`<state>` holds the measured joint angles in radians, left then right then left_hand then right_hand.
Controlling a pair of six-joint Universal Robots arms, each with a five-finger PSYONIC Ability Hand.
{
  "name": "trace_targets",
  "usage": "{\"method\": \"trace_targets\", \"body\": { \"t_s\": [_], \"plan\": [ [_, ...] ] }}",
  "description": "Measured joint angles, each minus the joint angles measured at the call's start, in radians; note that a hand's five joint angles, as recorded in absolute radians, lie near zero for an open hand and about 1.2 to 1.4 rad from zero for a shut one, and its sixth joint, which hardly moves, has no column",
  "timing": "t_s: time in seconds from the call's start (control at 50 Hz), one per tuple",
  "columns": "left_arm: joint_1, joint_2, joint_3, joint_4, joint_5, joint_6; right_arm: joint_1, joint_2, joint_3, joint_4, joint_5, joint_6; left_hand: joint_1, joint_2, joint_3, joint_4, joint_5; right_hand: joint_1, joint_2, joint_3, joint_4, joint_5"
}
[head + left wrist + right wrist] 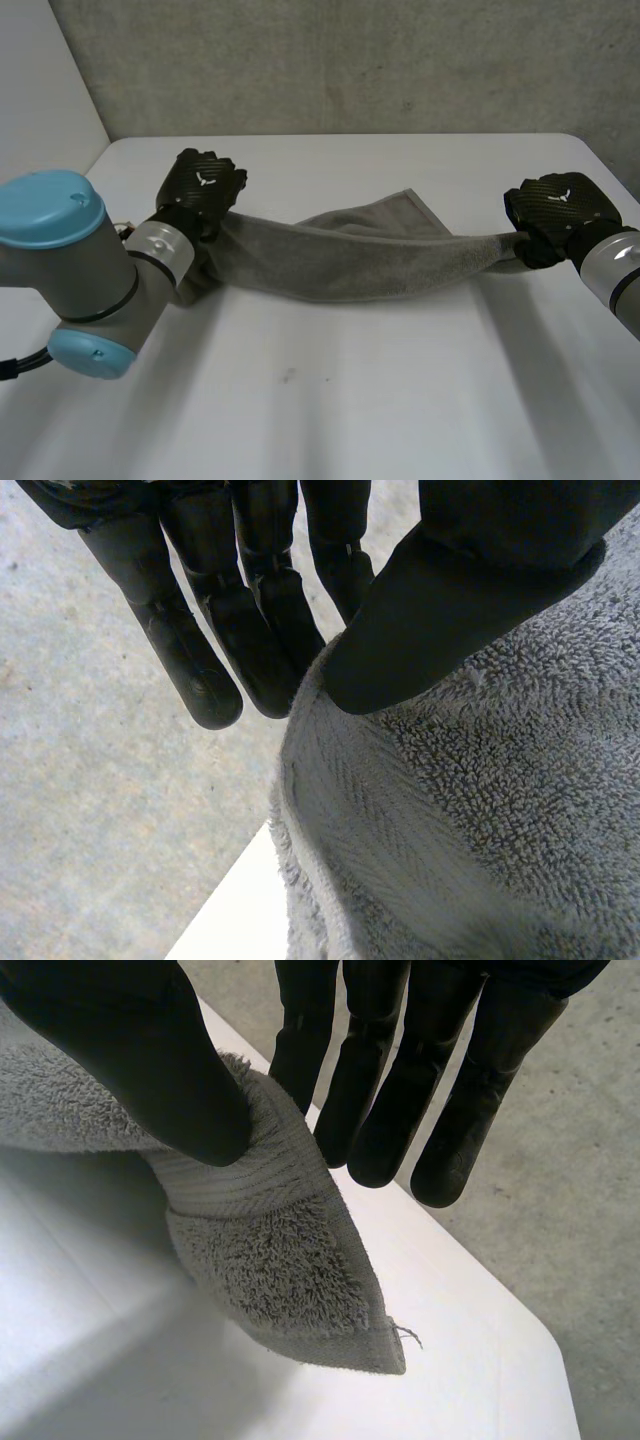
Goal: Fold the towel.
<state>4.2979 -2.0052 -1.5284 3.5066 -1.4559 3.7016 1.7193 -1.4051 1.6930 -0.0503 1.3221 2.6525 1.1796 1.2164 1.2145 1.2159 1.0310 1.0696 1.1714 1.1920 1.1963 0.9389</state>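
Observation:
A grey towel [350, 255] hangs stretched in a sagging band between my two hands above the white table [330, 400]. My left hand [200, 185] is shut on its left end; its thumb [450, 610] pinches the towel [470, 810] against the fingers [250, 620]. At the other end my right hand [555, 215] is shut on a corner; there the thumb [140, 1060] presses the towel [280, 1260] against the fingers [400, 1090], and the corner tip hangs below them. A bordered flap of the towel [405, 210] lies on the table behind the band.
A grey concrete wall [350, 60] rises behind the table's far edge. The table's right far corner [580, 140] lies near my right hand. Bare table top spreads in front of the towel.

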Motion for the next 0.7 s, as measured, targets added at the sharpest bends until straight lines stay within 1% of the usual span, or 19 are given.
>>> {"method": "trace_targets", "body": {
  "t_s": [0.12, 0.2, 0.28, 0.3, 0.32, 0.34, 0.44, 0.48, 0.56, 0.58, 0.64, 0.7],
  "plan": [
    [0.008, 0.020, -0.022, -0.050, 0.002, 0.001, -0.007, -0.008, -0.009, 0.024, 0.000, -0.001, 0.002, 0.001, 0.001, 0.000, 0.001, 0.000, 0.000, 0.000, 0.000, 0.000],
    [0.015, 0.069, -0.033, -0.086, 0.002, 0.001, -0.030, -0.059, -0.031, 0.050, 0.000, -0.002, 0.002, 0.001, 0.001, 0.001, 0.001, 0.000, 0.000, 0.000, 0.000, 0.000],
    [0.025, 0.193, -0.029, -0.139, 0.002, -0.002, -0.059, -0.162, -0.085, 0.103, -0.009, -0.002, 0.002, 0.001, 0.001, 0.001, 0.001, 0.000, 0.000, 0.000, 0.000, 0.000],
    [0.028, 0.256, -0.021, -0.161, 0.002, -0.004, -0.069, -0.209, -0.119, 0.131, -0.018, -0.001, 0.002, 0.001, 0.001, 0.001, 0.001, 0.000, 0.000, 0.000, 0.000, 0.000],
    [0.028, 0.256, -0.021, -0.161, 0.002, -0.004, -0.069, -0.209, -0.119, 0.131, -0.018, -0.001, 0.002, 0.001, 0.001, 0.001, 0.001, 0.000, 0.000, 0.000, 0.000, 0.000],
    [0.031, 0.337, -0.006, -0.186, 0.001, -0.006, -0.078, -0.258, -0.165, 0.170, -0.038, 0.000, 0.002, 0.001, 0.001, 0.001, 0.001, 0.000, 0.000, 0.000, 0.000, 0.000],
    [0.033, 0.486, 0.030, -0.238, 0.001, -0.009, -0.092, -0.331, -0.287, 0.284, -0.098, -0.001, 0.002, 0.001, 0.001, 0.001, 0.001, 0.000, 0.000, 0.000, 0.000, 0.000],
    [0.034, 0.531, 0.048, -0.269, 0.000, -0.009, -0.099, -0.341, -0.333, 0.344, -0.125, -0.006, 0.002, 0.001, 0.001, 0.001, 0.001, 0.000, 0.000, 0.000, 0.000, 0.000],
    [0.039, 0.561, 0.066, -0.322, -0.001, -0.009, -0.112, -0.334, -0.385, 0.445, -0.158, -0.034, 0.002, 0.001, 0.001, 0.001, 0.002, 0.000, 0.000, 0.000, 0.000, 0.000],
    [0.042, 0.559, 0.070, -0.352, -0.002, -0.009, -0.116, -0.317, -0.397, 0.490, -0.166, -0.061, 0.002, 0.001, 0.001, 0.001, 0.002, 0.000, 0.000, 0.000, 0.000, 0.000],
    [0.049, 0.520, 0.071, -0.402, -0.003, -0.009, -0.116, -0.259, -0.404, 0.554, -0.167, -0.128, 0.002, 0.001, 0.001, 0.001, 0.002, 0.000, 0.000, 0.000, 0.000, 0.000],
    [0.052, 0.468, 0.069, -0.431, -0.003, -0.008, -0.110, -0.205, -0.405, 0.585, -0.158, -0.176, 0.002, 0.001, 0.001, 0.001, 0.002, 0.000, 0.000, 0.000, 0.000, 0.000]
  ]
}}
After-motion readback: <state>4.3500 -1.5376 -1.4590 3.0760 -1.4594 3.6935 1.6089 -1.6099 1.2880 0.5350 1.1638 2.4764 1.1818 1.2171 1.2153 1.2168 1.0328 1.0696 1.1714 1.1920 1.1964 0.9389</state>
